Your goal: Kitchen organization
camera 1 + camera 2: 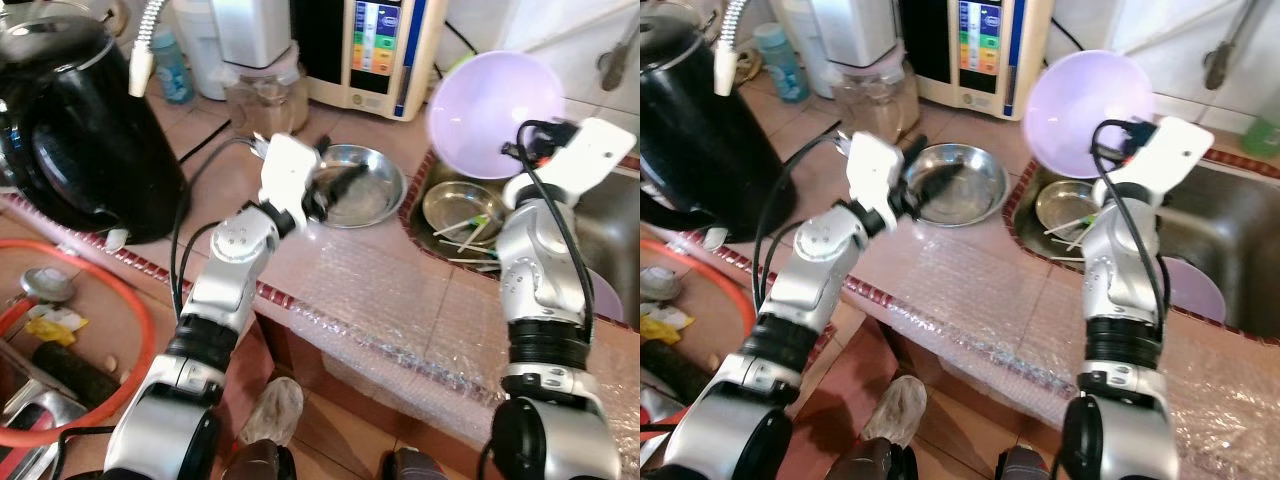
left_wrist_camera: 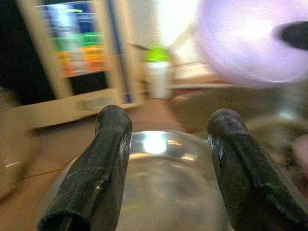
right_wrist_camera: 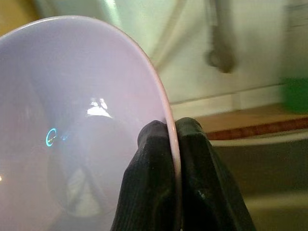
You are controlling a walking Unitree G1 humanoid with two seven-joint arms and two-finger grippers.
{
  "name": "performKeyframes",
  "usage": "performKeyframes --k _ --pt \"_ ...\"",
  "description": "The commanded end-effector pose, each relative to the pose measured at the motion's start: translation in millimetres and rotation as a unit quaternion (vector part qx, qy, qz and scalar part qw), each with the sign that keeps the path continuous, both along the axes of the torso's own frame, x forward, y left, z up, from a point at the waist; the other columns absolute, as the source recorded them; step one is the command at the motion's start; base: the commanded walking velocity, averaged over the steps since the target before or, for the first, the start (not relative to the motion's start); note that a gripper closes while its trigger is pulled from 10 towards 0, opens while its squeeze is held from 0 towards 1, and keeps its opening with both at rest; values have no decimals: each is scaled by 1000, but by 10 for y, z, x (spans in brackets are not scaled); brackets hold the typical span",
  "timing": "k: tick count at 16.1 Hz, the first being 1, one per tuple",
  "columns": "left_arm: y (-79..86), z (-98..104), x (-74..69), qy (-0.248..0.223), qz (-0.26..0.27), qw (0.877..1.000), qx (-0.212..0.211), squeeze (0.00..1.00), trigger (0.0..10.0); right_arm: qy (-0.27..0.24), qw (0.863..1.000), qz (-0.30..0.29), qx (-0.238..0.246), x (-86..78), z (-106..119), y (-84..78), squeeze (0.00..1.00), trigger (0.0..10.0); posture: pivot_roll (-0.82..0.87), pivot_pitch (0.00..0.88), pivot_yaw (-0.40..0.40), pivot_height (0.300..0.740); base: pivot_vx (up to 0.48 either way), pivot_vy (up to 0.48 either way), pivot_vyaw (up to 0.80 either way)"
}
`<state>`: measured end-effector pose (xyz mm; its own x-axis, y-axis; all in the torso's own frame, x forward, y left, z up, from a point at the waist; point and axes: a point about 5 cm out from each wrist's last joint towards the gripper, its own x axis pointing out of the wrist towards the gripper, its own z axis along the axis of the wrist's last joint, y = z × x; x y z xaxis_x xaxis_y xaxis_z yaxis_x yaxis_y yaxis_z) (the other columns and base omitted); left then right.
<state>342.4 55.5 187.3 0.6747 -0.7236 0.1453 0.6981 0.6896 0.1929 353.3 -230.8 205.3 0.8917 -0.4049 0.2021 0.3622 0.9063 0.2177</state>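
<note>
My right gripper (image 3: 172,144) is shut on the rim of a lilac plastic bowl (image 1: 490,110), held tilted in the air above the sink (image 1: 1230,235). My left gripper (image 2: 163,159) is open, its black fingers (image 1: 340,185) hovering over a steel bowl (image 1: 365,185) that rests on the tiled counter. A smaller steel bowl (image 1: 462,207) with chopsticks and utensils lies in the sink. Another lilac bowl (image 1: 1195,290) sits lower in the sink, partly hidden by my right arm.
A black kettle (image 1: 75,120) stands at the counter's left. A microwave oven, a glass jar (image 1: 265,95) and a blue bottle (image 1: 172,65) line the back. Bubble wrap (image 1: 400,300) covers the front counter edge. An orange hose (image 1: 120,330) loops below left.
</note>
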Motion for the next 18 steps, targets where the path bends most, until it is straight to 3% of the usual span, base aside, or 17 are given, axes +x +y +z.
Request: performKeyframes --k 1,2,3,6,8,9,10,11,12,18 --pt "-25 21 -59 -5 -36 999 26 1000 10000 32 998 -42 -19 -15 -101 -103 0 0 -64 49 50 740 0 0 0" --pt "-53 -42 -106 11 -67 997 48 1000 10000 83 992 -86 -47 -60 -280 -237 0 0 -63 49 51 740 0 0 0" --pt "-62 -61 -125 15 -77 995 55 1000 10000 99 989 -94 -51 -72 -350 -264 0 0 -63 49 51 740 0 0 0" --pt "-124 -197 -217 38 -121 987 97 1000 10000 179 977 -115 -24 -161 -731 -298 0 0 -65 43 58 740 0 0 0" --pt "-147 -236 -264 55 -142 982 108 1000 10000 203 972 -116 -6 -191 -870 -279 0 0 -67 42 62 740 0 0 0" --pt "-162 -273 -285 66 -155 979 118 1000 10000 215 970 -110 -6 -198 -925 -262 0 2941 -68 42 63 740 0 0 0" --pt "-166 -300 -291 76 -161 976 123 1000 10000 216 970 -108 -4 -199 -941 -253 216 4941 -68 42 64 740 0 0 0" --pt "-172 -316 -293 77 -167 974 131 1000 10000 219 971 -101 1 -195 -963 -237 1000 8353 -69 42 66 740 0 0 0" --pt "-173 -310 -272 78 -159 976 129 1000 10000 220 970 -103 0 -197 -968 -234 1000 10000 -70 41 69 740 0 0 0" --pt "-205 -242 -207 77 -145 980 115 1000 10000 200 976 -84 0 -224 -954 -141 1000 10000 -80 42 80 740 0 0 0"
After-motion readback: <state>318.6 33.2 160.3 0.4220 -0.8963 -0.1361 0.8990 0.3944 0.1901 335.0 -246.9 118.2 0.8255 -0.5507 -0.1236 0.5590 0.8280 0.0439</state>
